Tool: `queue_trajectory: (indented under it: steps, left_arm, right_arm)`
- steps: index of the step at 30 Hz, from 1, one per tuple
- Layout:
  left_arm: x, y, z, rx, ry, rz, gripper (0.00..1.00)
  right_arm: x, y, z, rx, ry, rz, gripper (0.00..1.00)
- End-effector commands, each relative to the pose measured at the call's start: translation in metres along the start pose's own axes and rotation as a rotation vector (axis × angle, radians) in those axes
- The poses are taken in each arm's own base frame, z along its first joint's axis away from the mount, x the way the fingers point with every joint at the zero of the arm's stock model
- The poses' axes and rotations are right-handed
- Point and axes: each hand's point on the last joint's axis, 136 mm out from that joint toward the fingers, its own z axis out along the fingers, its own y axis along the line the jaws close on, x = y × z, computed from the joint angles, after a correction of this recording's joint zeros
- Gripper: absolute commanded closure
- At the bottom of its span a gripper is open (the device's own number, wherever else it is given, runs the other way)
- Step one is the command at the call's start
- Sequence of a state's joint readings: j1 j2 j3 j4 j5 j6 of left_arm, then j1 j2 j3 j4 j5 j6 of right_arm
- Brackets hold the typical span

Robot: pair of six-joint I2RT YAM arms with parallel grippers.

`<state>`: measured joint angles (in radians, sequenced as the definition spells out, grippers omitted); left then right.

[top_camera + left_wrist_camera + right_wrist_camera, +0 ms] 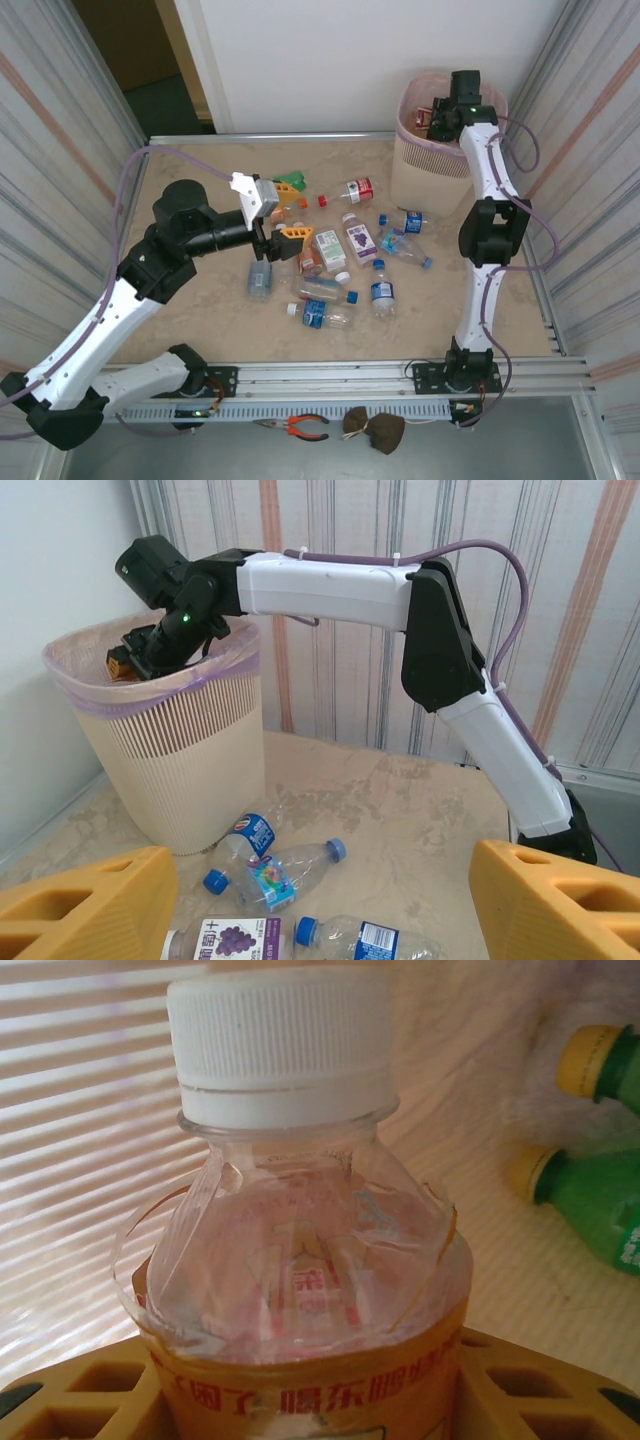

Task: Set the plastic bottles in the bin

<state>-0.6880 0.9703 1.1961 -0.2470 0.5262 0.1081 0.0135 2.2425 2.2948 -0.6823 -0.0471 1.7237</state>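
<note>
Along the near edge, bare table (420,325) lies open between the rail (350,378) and the plastic bottles (340,265). They are scattered on their sides mid-table, mostly clear, with blue, white and red caps. Above their left end hovers the left gripper (288,212), its orange fingers (90,905) spread wide and holding nothing. At the far right corner stands the bin (420,165). The right gripper (437,118) reaches inside, clamped on a clear white-capped bottle (290,1250) with an orange label. Two green bottles (600,1200), seemingly yellow-capped, lie within.
</note>
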Motion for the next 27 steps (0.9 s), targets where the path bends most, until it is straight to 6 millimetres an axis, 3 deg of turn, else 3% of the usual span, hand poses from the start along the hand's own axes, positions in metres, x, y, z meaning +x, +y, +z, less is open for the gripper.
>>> queue_trajectory:
  steps: [1,7,14,22,27]
  left_arm:
    - [0.001,-0.003,-0.007,-0.012,0.005,0.013,0.23]
    - [-0.001,-0.003,-0.017,-0.045,-0.014,0.024,0.22]
    - [0.001,-0.003,-0.019,-0.054,-0.014,0.017,0.22]
    - [0.004,-0.002,-0.019,-0.062,-0.016,0.004,0.22]
    - [0.006,-0.002,-0.019,-0.063,-0.016,-0.002,0.22]
  right_arm:
    - [0.002,-0.015,0.016,0.049,-0.024,0.068,0.48]
    - [-0.003,-0.039,0.041,0.109,-0.046,0.09,0.46]
    - [-0.004,-0.052,0.053,0.14,-0.06,0.096,0.39]
    - [-0.001,-0.045,0.041,0.133,-0.066,0.089,0.19]
    - [0.001,-0.033,0.028,0.111,-0.06,0.08,0.15]
